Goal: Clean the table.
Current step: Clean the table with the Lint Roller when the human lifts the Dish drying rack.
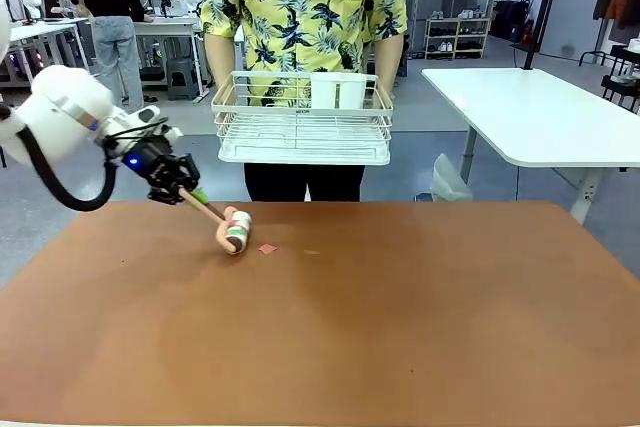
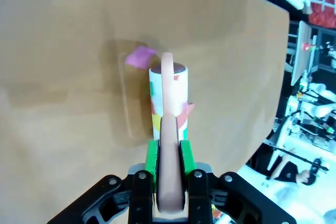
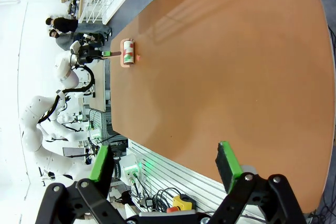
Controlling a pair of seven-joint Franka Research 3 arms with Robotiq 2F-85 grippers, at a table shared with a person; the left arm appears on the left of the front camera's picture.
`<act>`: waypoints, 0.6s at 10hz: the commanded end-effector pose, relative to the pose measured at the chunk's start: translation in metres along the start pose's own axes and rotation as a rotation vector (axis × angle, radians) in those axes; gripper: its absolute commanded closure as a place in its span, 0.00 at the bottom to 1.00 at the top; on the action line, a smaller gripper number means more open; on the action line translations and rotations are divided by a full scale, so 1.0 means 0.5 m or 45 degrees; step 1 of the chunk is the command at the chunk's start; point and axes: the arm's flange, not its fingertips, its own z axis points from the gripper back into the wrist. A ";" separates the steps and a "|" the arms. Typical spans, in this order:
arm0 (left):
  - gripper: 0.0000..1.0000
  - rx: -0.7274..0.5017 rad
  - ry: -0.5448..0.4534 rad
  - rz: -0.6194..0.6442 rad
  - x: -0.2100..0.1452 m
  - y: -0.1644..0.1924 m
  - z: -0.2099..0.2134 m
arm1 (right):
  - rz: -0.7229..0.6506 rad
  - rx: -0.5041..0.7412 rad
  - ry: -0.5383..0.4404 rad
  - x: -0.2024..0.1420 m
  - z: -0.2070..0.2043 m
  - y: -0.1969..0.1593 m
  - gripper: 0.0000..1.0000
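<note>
The reddish-brown table [image 1: 400, 327] spans the front view. My left gripper [image 1: 185, 190] is shut on the peach handle of a lint roller [image 1: 236, 230], whose patterned roll rests on the table at the far left. A small pink scrap [image 1: 267, 248] lies just right of the roll. In the left wrist view the green pads [image 2: 152, 156] clamp the handle, the lint roller [image 2: 169, 95] points away, and the pink scrap [image 2: 140, 57] sits beside its far end. My right gripper [image 3: 164, 153] hangs open above the table's edge [image 3: 226, 66], far from the lint roller [image 3: 127, 52].
A person in a yellow patterned shirt stands at the far side holding a white wire basket [image 1: 303, 127] with white cups in it. A white-topped table [image 1: 540, 112] stands at the back right. A faint speck [image 1: 312, 252] lies right of the scrap.
</note>
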 end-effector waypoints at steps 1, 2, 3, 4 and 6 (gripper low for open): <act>0.78 0.063 0.041 0.025 -0.024 -0.057 -0.082 | 0.004 0.021 -0.009 -0.002 0.003 0.006 0.00; 0.78 0.088 0.059 -0.021 -0.024 -0.103 -0.118 | 0.004 0.021 -0.009 -0.002 0.003 0.006 0.00; 0.78 0.079 0.072 -0.037 -0.022 -0.145 -0.144 | 0.004 0.021 -0.009 -0.002 0.003 0.006 0.00; 0.78 0.064 0.079 -0.067 -0.026 -0.189 -0.161 | 0.004 0.021 -0.009 -0.002 0.003 0.006 0.00; 0.78 0.072 0.049 -0.039 -0.026 -0.229 -0.161 | 0.004 0.021 -0.009 -0.002 0.003 0.006 0.00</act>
